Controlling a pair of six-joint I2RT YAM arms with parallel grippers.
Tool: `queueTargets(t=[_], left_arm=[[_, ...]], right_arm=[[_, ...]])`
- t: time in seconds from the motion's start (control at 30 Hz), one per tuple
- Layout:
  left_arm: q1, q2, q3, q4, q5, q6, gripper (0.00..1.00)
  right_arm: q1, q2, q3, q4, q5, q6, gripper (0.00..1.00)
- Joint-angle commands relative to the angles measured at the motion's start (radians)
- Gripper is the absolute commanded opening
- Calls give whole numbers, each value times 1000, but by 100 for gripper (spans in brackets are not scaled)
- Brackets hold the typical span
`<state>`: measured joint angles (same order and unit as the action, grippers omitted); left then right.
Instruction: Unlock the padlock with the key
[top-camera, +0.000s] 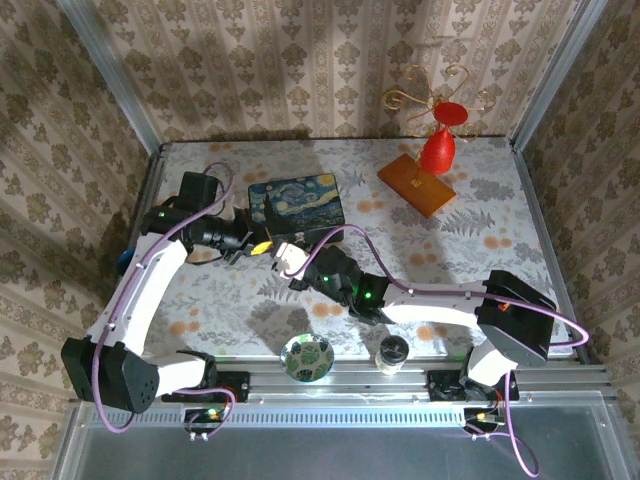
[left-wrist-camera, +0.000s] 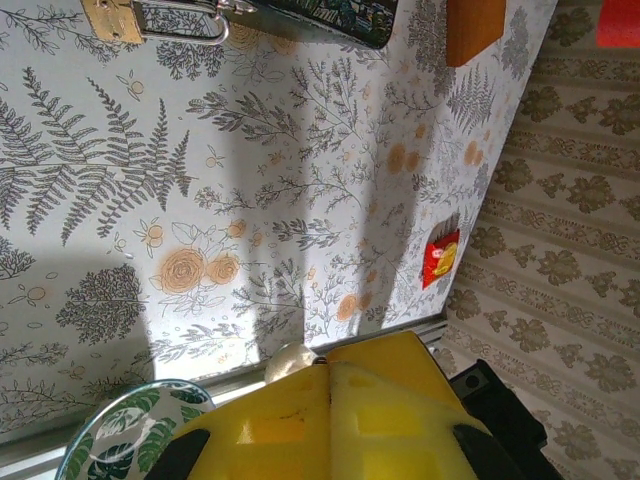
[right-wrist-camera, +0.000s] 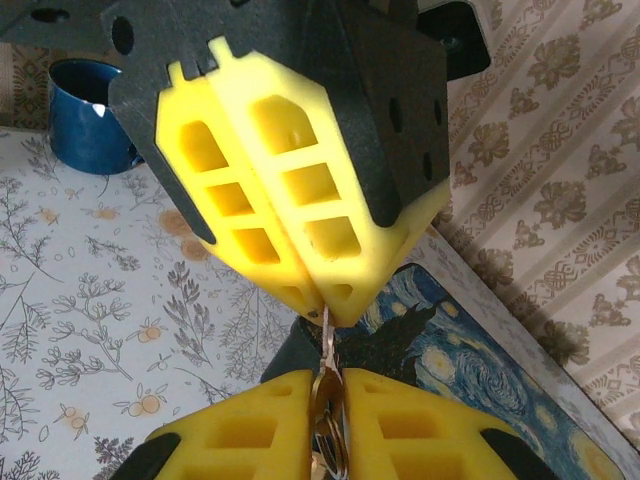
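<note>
1. above the table (top-camera: 500, 240), left gripper (right-wrist-camera: 320, 303) pinches the key and right gripper (right-wrist-camera: 327, 380) is closing on it (right-wrist-camera: 325, 400).
2. padlock (left-wrist-camera: 110, 18) lies beside the painted box (top-camera: 297, 203).
3. risk: thin key twists or drops if left gripper releases early.

The left gripper (left-wrist-camera: 328, 375) is at the bottom centre of the frame, and its yellow fingers are pressed together. A bowl (left-wrist-camera: 115, 432) with green leaves is at the lower left, on the fern-patterned table (left-wrist-camera: 300, 200). The padlock (left-wrist-camera: 112, 18) lies at the upper left, its shackle just beside the dark box (left-wrist-camera: 320, 18) at the top edge. A red packet (left-wrist-camera: 441, 258) lies at the right, near the wall (left-wrist-camera: 560, 250).
</note>
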<state>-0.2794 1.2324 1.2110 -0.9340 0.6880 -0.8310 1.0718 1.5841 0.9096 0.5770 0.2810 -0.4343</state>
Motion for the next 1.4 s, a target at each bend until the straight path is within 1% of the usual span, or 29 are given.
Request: queueTargets(t=[0.0,0.1,0.13,0.23,0.27,0.33,0.37,0.4,0.5,0.57,0.67,0.73,0.8,0.9,0.97,1.03,1.1,1.17,1.2,1.3,1.37], left_arm=[[11,-23,0,-11,12,-8,0],[11,-25,-2,-9,12,-11,0],[11,-25,-2,-7,12,-11,0],[14,-30,-11,13,13,-22,1],[16,-33,-14,23,15,-27,11],[25,-43,-22,58,26,-40,50],[30,-49,-26,73,29,-45,58],[36,-56,-27,86,26,-50,63],[54,-83,-28,116,-13,-46,75],[64,-109,-38,130,-83,-41,77],[73,-147,-63,140,-196,-7,83],[75,-176,-106,167,-276,1,87],[78,-198,-158,211,-327,1,89],[77,-218,-241,315,-352,5,94],[68,-220,-288,385,-347,9,98],[48,-220,-327,440,-354,39,100],[11,-222,-353,469,-391,82,100],[-50,-227,-377,483,-456,128,100],[-90,-231,-389,488,-512,151,100],[-211,-224,-424,510,-645,209,100],[-262,-200,-433,510,-697,225,100]], right_arm=[[3,14,14,30,44,17,13],[3,9,12,29,46,21,2],[3,7,10,29,47,24,0],[2,-5,12,21,48,39,0],[2,-8,11,14,49,46,0],[-1,-20,12,-8,52,71,0],[-5,-28,12,-22,56,89,0],[-10,-38,12,-44,56,117,0],[-36,-78,2,-115,56,214,0],[-56,-115,-8,-176,48,294,0],[-101,-183,-5,-316,10,458,0],[-148,-246,-6,-421,-21,592,0],[-187,-301,-20,-507,-32,699,0],[-238,-403,-57,-618,-62,841,0],[-261,-475,-86,-668,-83,897,0],[-283,-552,-117,-708,-99,946,0],[-324,-615,-146,-731,-146,991,0],[-376,-666,-176,-731,-255,1014,0],[-407,-688,-190,-732,-302,1037,0],[-490,-719,-223,-710,-450,1090,0],[-533,-712,-234,-690,-533,1112,0]])
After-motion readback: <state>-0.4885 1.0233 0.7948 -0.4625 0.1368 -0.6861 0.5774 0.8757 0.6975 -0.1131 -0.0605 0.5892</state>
